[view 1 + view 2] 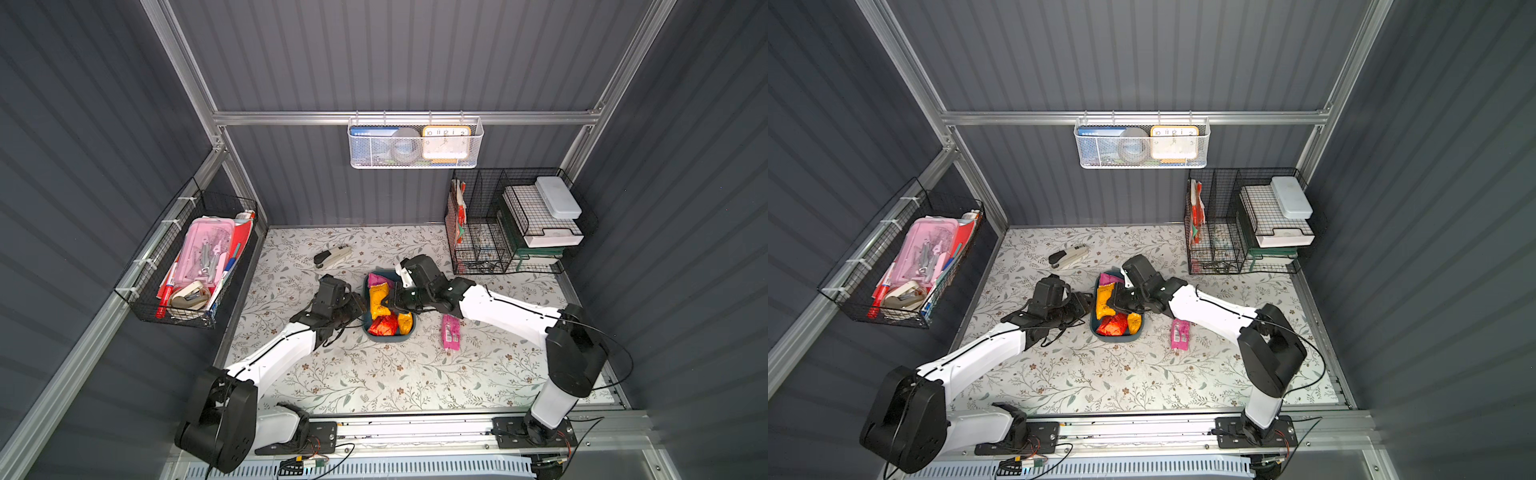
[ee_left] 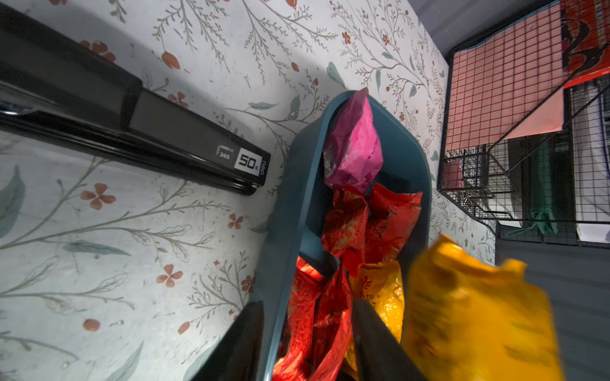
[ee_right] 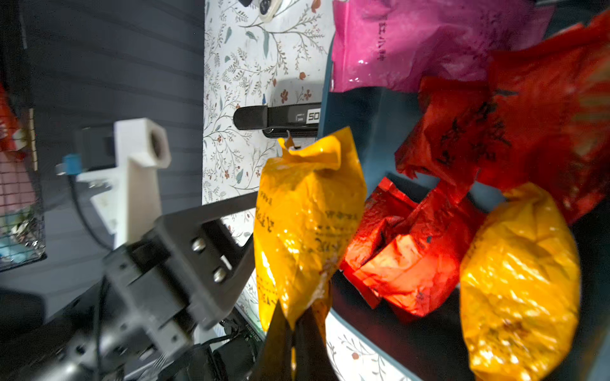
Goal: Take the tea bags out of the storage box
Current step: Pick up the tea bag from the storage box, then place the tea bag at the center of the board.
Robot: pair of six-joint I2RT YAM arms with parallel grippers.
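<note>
— See: right gripper point(image 3: 295, 325) clamped on the crinkly orange-yellow foil tea bag point(image 3: 307, 224), over the teal plastic storage box point(image 2: 290, 198) mid floral table point(image 1: 374, 382).
— Lift clear, then swing rightward; left gripper point(image 2: 307, 306), part-open, straddles the box wall.

Teal storage box point(image 1: 388, 338); red, orange-yellow, pink tea bags point(image 1: 383, 325).

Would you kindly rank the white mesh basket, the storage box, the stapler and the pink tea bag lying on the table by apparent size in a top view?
1. white mesh basket
2. storage box
3. stapler and pink tea bag: too alike to rank.
</note>
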